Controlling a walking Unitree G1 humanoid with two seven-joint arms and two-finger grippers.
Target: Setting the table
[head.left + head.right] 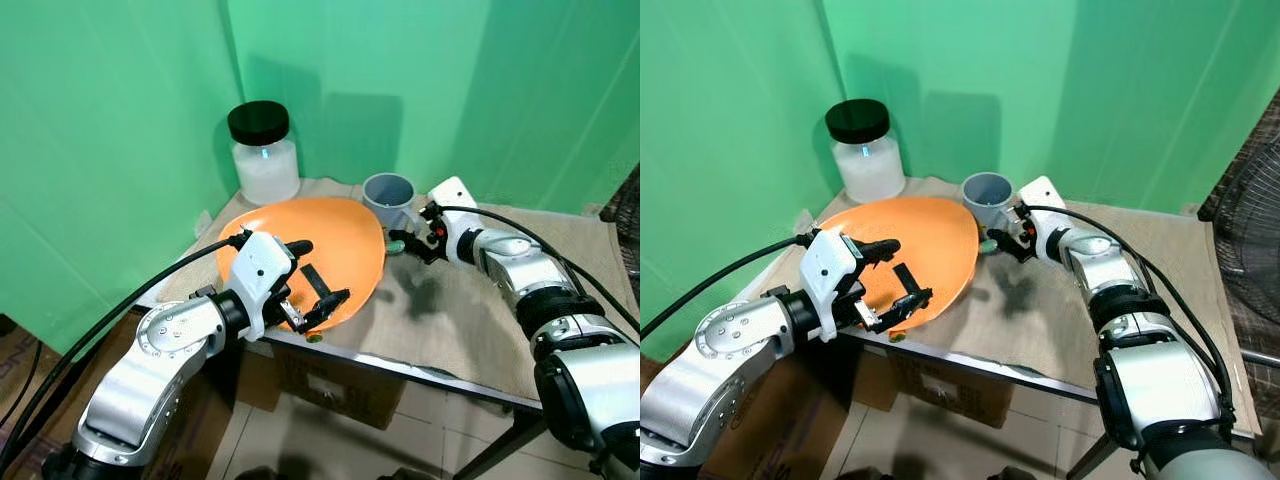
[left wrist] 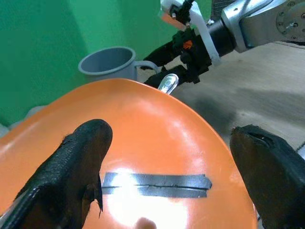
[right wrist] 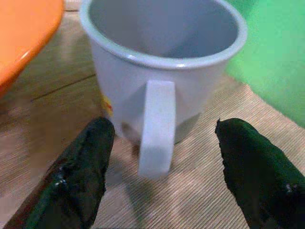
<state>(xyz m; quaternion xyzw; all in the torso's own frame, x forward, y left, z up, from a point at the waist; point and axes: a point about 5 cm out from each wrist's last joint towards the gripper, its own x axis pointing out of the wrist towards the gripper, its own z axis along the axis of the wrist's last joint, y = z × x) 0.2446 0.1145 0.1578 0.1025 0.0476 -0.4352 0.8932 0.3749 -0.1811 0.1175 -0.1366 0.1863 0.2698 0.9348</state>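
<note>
Two grippers are seen at work over a cloth-covered worktop (image 1: 470, 320) set against green walls. The step in hand is judged to be the approach to the place setting's pieces, with nothing yet gripped. The orange plate (image 1: 320, 245) lies on the worktop's near left part, its front edge reaching to the worktop's rim; a strip of grey tape (image 2: 157, 183) is stuck on its face. The left gripper (image 1: 310, 275) is held at the plate's near edge with its fingers (image 2: 78, 157) spread wide apart, one to each side above the plate's surface; whether they touch it cannot be told. The grey mug (image 1: 390, 200) stands just behind the plate's far right edge, with its handle (image 3: 156, 126) turned toward the right gripper (image 1: 418, 238). That gripper's fingers (image 3: 83, 167) are open too, one on each side of the handle and reaching past its outer edge, apart from the mug's wall. The next move is judged to call for the closing of the right gripper so that the handle is held between the fingers. A jar with a black lid (image 1: 263, 150) stands in the far corner, well apart from both grippers.
</note>
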